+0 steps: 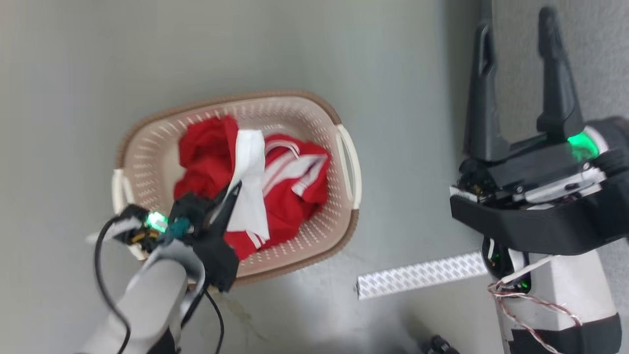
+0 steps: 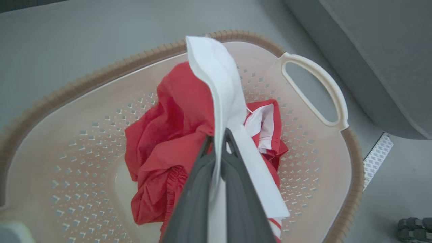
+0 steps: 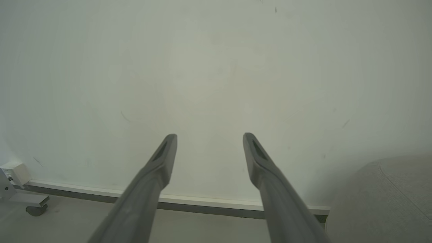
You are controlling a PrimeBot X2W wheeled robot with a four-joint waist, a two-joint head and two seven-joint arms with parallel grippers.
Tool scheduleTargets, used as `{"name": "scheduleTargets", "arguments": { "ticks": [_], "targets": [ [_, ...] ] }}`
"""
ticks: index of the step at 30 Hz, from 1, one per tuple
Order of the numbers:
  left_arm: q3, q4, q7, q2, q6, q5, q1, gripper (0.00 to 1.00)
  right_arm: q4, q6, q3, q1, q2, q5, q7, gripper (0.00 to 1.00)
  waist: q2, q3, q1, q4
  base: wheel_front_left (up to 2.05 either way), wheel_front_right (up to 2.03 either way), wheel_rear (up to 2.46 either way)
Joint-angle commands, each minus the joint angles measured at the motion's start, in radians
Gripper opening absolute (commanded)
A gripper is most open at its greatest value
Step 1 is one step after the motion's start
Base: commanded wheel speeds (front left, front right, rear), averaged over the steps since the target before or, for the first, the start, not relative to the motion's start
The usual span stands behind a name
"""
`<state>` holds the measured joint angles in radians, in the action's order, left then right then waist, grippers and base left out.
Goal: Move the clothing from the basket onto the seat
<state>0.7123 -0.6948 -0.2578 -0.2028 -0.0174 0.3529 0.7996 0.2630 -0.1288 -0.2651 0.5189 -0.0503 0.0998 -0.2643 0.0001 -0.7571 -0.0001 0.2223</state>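
Pale grey forearms (image 1: 147,305) carry black, green-lit wrist housings (image 1: 535,221), dark fingers (image 1: 557,73) and cables (image 1: 97,265).

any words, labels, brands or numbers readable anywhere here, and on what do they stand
None can be read.
The clothing shows plain red and white fabric with stripes, no print.
The basket shows holes and a woven-look rim, no label.
The strip on the floor carries a repeating pattern, not letters.
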Motion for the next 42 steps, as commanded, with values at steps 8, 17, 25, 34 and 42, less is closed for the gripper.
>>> {"name": "scheduleTargets", "arguments": {
  "ticks": [8, 17, 25, 34, 42],
  "targets": [
    [-0.061, 0.201, -0.007, -0.011, -0.007, 0.043, -0.164, 0.0, -0.051, -0.004, 0.01, -0.087, -0.001, -0.039, -0.003, 1.0, -0.0001, 0.205, 0.0001, -0.106, 0.0, 0.0, 0.0],
    [-0.143, 0.401, -0.007, 0.0, -0.01, 0.051, -0.291, 0.0, -0.091, -0.004, 0.021, -0.166, -0.028, -0.027, -0.003, 1.0, -0.0001, 0.352, 0.0001, -0.143, 0.0, 0.0, 0.0],
    [-0.203, 0.545, -0.007, 0.017, -0.003, 0.043, -0.373, 0.0, -0.125, -0.004, 0.035, -0.292, -0.034, 0.001, -0.003, 1.0, -0.0001, 0.498, 0.0001, -0.18, 0.0, 0.0, 0.0],
    [-0.236, 0.633, -0.007, 0.048, 0.017, 0.048, -0.402, 0.0, -0.191, -0.004, -0.017, -0.415, -0.055, 0.09, -0.003, 1.0, -0.0001, 0.651, 0.0001, -0.193, 0.0, 0.0, 0.0],
    [-0.238, 0.617, -0.007, 0.08, 0.033, 0.069, -0.366, 0.0, -0.23, -0.004, -0.101, -0.49, -0.083, 0.133, -0.002, 1.0, -0.0001, 0.747, 0.0001, -0.185, 0.0, 0.0, 0.0]
  ]
}}
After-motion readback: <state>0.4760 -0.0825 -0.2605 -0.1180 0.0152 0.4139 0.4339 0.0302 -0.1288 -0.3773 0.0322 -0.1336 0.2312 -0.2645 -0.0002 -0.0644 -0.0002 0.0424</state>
